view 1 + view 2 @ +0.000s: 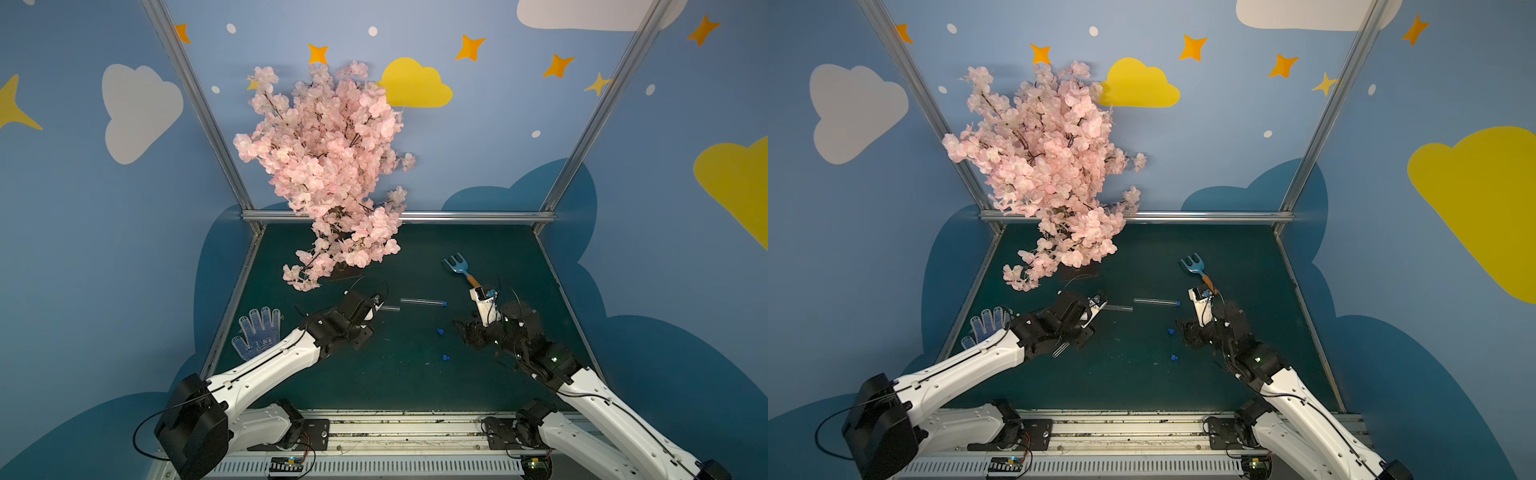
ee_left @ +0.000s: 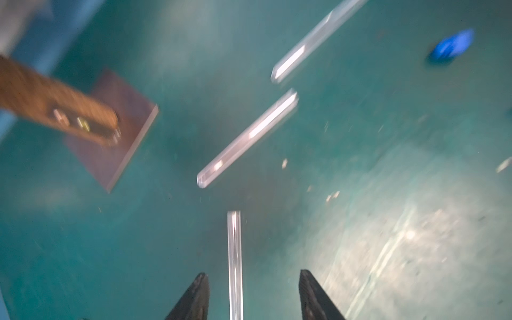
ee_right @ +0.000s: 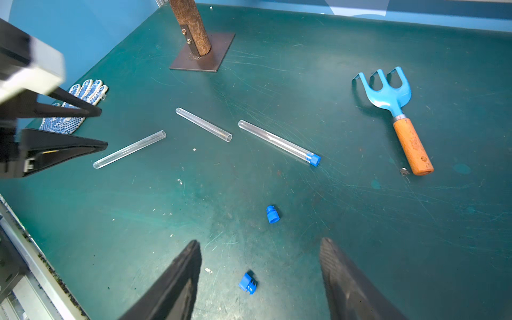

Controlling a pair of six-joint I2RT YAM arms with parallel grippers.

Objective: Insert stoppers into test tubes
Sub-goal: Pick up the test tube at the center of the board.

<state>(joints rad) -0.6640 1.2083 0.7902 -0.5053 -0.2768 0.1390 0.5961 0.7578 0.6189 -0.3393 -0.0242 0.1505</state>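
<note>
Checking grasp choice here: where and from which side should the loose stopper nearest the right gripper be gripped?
Probably grip the stopper by its wide cap end, coming straight down from above with the right gripper. It lies on its side, so the ribbed plug is left free for insertion.

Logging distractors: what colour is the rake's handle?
Orange; the rake handle shows best in the right wrist view.

Three clear test tubes (image 3: 129, 149) (image 3: 203, 124) (image 3: 273, 140), three blue stoppers (image 3: 272, 214) (image 3: 248, 282) (image 3: 314, 159), one toy rake (image 3: 393, 102), one glove (image 3: 86, 88), one blossom tree (image 1: 328, 166)
</note>
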